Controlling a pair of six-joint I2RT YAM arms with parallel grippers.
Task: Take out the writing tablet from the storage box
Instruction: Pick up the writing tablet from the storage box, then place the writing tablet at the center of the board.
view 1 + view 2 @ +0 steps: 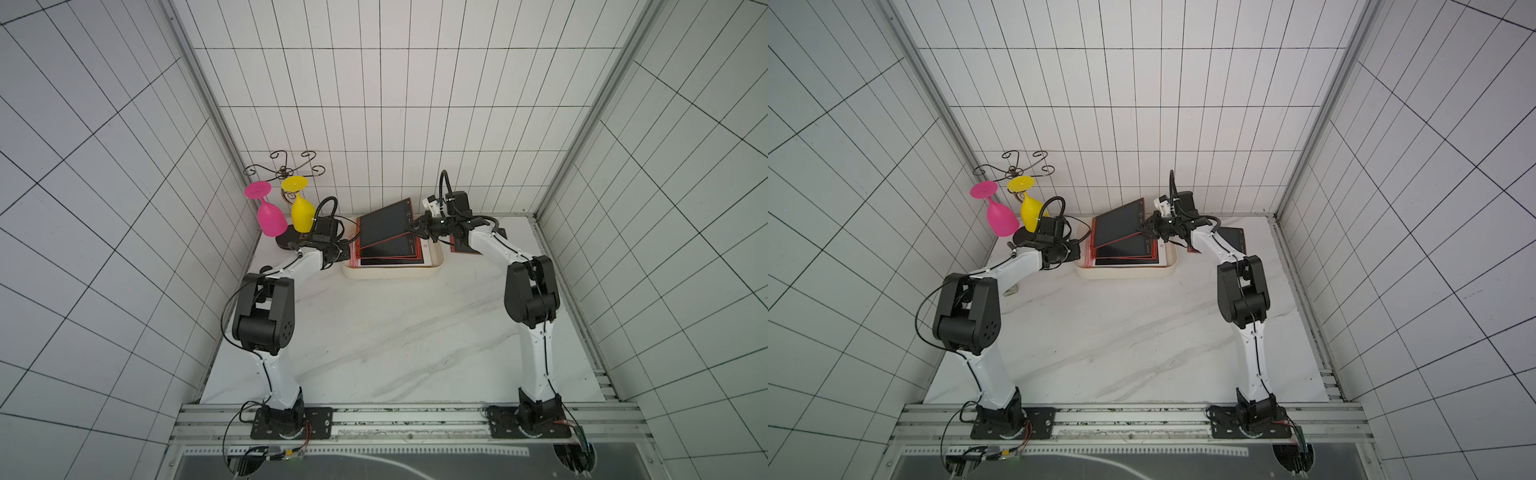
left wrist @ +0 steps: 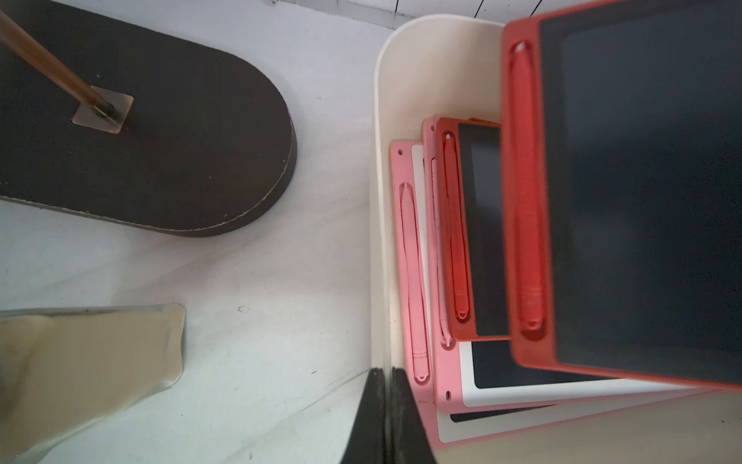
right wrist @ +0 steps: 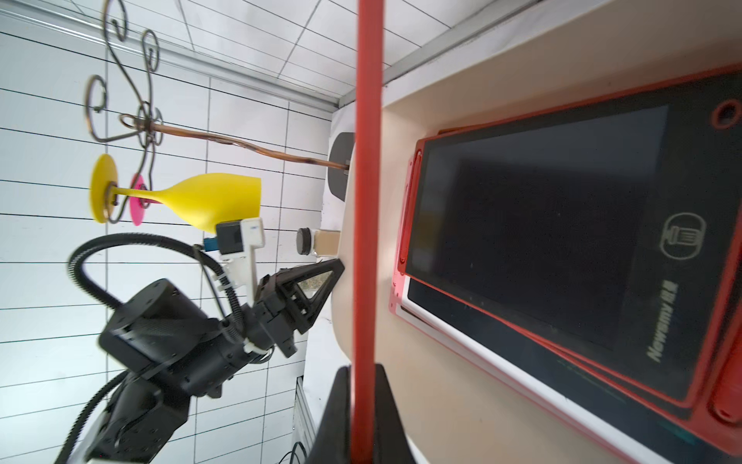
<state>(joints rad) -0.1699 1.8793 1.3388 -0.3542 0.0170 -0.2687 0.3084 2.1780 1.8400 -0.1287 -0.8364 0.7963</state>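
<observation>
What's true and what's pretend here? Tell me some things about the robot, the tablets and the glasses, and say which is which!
1. The right gripper holds a red tablet. True.
2. The box is empty. False: more tablets lie stacked in it.
3. A pink glass and a yellow glass hang upside down from the rack. True.
4. The left gripper holds a glass. False: it is shut and sits at the box's left wall, away from the glasses.
</observation>
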